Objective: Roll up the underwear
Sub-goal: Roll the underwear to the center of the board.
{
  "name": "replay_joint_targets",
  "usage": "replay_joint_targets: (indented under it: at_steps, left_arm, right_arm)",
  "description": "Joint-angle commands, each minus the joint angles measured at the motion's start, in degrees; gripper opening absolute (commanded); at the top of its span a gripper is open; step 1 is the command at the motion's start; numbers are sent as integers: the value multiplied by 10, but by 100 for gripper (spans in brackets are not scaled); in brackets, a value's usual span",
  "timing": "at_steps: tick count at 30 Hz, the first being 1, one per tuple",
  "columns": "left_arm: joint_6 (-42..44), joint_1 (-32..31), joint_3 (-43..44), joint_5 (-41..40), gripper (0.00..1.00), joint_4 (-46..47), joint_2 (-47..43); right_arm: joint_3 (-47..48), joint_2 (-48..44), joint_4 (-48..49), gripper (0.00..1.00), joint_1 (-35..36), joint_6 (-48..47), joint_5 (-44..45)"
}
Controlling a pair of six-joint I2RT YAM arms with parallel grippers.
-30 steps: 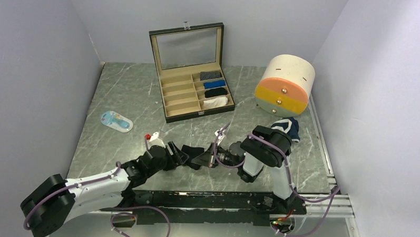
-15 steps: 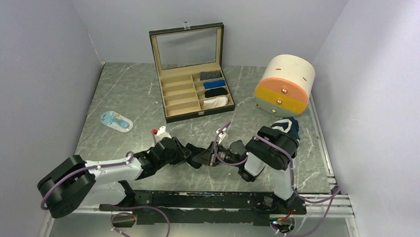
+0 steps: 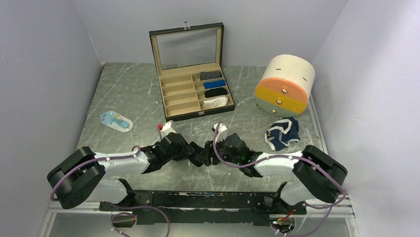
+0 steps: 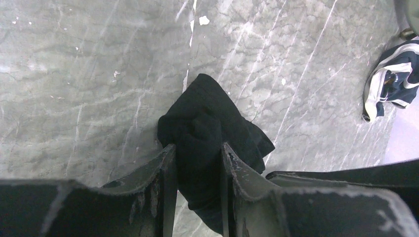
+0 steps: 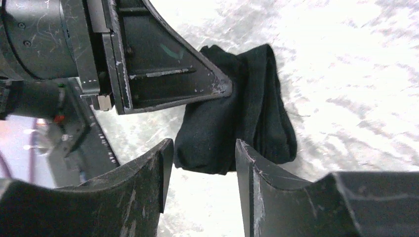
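The black underwear (image 3: 200, 153) lies bunched on the marble table (image 3: 129, 94) between both arms. My left gripper (image 4: 196, 145) is shut on it, the cloth (image 4: 207, 118) squeezed between both fingers. My right gripper (image 5: 202, 143) is open. The end of the black bundle (image 5: 237, 118) reaches just between its tips, with a gap on one side. In the top view the right gripper (image 3: 213, 152) faces the left gripper (image 3: 192, 149) across the cloth. The navy underwear with white trim (image 3: 283, 132) lies crumpled to the right, also in the left wrist view (image 4: 393, 79).
An open wooden box (image 3: 178, 99) with rolled cloth bundles in its right compartments stands at the back. A cream cylinder with orange and yellow drawers (image 3: 284, 84) sits at the back right. A small blue-white object (image 3: 116, 120) lies on the left. Walls close in both sides.
My left gripper reached right and shut on the black underwear. My right gripper opened and let go of it. The right arm swung out to the right, uncovering the navy underwear.
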Motion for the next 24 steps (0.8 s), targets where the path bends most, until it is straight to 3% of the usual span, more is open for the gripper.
replay_joint_targets:
  at_steps: [1, 8, 18, 19, 22, 24]
  left_arm:
    - [28, 1, -8, -6, 36, -81, 23]
    - [27, 1, -5, -3, 36, -85, 30]
    - [20, 1, -13, 3, 38, -78, 30]
    - [21, 0, -14, 3, 38, -77, 30]
    - [21, 0, -12, 5, 39, -84, 27]
    - [19, 1, -15, 4, 42, -88, 18]
  right_arm:
    - [52, -42, -172, 52, 37, -130, 109]
    - [123, -16, -223, 53, 114, -168, 235]
    - [146, 48, -209, 48, 142, -167, 259]
    - [148, 55, -213, 44, 142, -163, 264]
    - [123, 51, -183, 14, 137, -148, 246]
    - [97, 37, -149, 4, 120, -131, 201]
